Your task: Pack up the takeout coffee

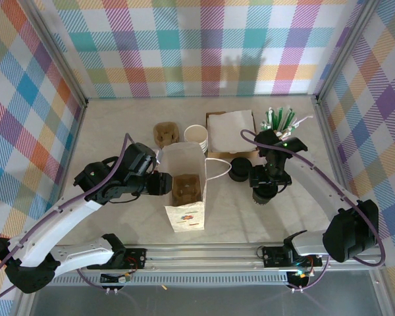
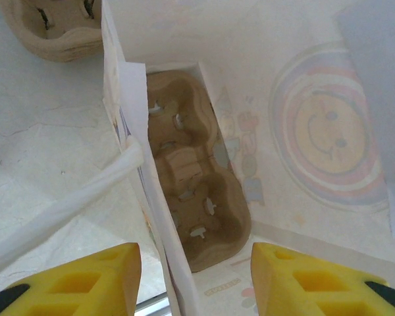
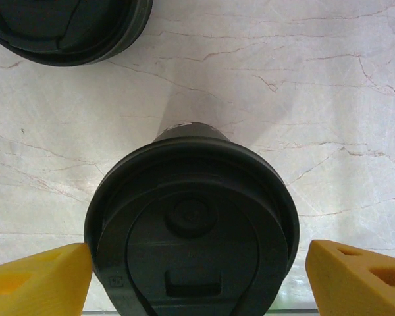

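Note:
The takeout coffee stands on the marble table, its black lid facing up at my right wrist camera. My right gripper is open around that lid: the left fingertip is at its rim and a gap shows on the right. From above, the right gripper hangs over the cup, right of the white paper bag. A brown cup carrier lies in the bottom of the bag. My left gripper is open and straddles the bag's left wall without pinching it.
A stack of black lids sits just left of the cup. Behind the bag are lidless white cups, a second carrier, a box of napkins and green straws. The bag's handle droops outside its left wall.

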You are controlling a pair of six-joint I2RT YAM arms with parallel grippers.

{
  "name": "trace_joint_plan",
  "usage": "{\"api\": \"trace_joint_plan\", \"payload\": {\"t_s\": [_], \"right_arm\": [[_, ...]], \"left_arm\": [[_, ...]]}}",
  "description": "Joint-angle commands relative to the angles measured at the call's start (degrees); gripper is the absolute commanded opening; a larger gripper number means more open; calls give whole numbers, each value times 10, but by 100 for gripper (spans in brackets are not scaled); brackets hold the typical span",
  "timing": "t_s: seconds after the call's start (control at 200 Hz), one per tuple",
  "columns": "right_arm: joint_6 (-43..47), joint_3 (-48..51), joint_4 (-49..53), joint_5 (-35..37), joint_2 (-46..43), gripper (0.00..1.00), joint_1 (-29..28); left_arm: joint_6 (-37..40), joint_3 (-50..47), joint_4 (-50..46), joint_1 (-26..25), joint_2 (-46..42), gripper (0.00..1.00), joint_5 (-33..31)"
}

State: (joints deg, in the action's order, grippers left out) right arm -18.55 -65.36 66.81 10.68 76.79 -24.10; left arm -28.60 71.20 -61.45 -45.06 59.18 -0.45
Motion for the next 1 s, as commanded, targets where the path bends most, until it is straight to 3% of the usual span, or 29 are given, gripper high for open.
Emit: {"api": "trace_joint_plan", "payload": {"t_s": [0.0, 0.995], "right_arm": [[-16, -9, 20, 0, 8, 84, -2], [-69, 13, 9, -14, 26, 80, -2]], "left_arm": [[10, 13, -14, 6, -10, 47, 3], [-20, 2, -8, 7, -18, 47, 5]]}}
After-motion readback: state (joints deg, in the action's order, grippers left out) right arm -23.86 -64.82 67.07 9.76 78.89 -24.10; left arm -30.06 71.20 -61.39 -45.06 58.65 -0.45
